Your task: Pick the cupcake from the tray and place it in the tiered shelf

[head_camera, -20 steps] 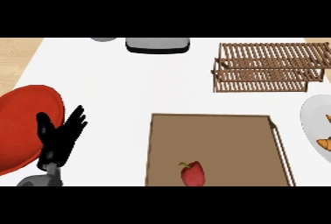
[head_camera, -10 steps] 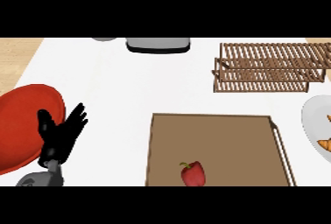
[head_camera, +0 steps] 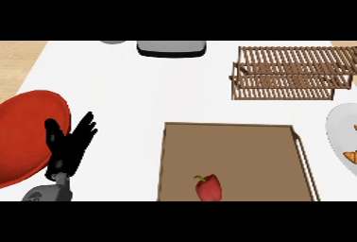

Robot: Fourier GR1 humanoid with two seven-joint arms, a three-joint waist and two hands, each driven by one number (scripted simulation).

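Resting my left hand point(head_camera: 68, 144) with fingers straight and released, I judge the pick not yet begun. Right of those fingers, on the tray point(head_camera: 230, 142), lies a red pepper point(head_camera: 209, 187), no cupcake, stem pointing up-left. Next: grasp it, then carry to the far tiered shelf point(head_camera: 289, 73).

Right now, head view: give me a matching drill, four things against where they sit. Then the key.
Things:
1. tiered shelf
2. red plate
3. red pepper-like item
4. left hand

Places:
A. on the brown tray, near its lower edge
B. far left of the counter
C. upper right of the counter
D. open, fingers up, beside the red plate's right rim

Pairs: 1-C, 2-B, 3-A, 4-D
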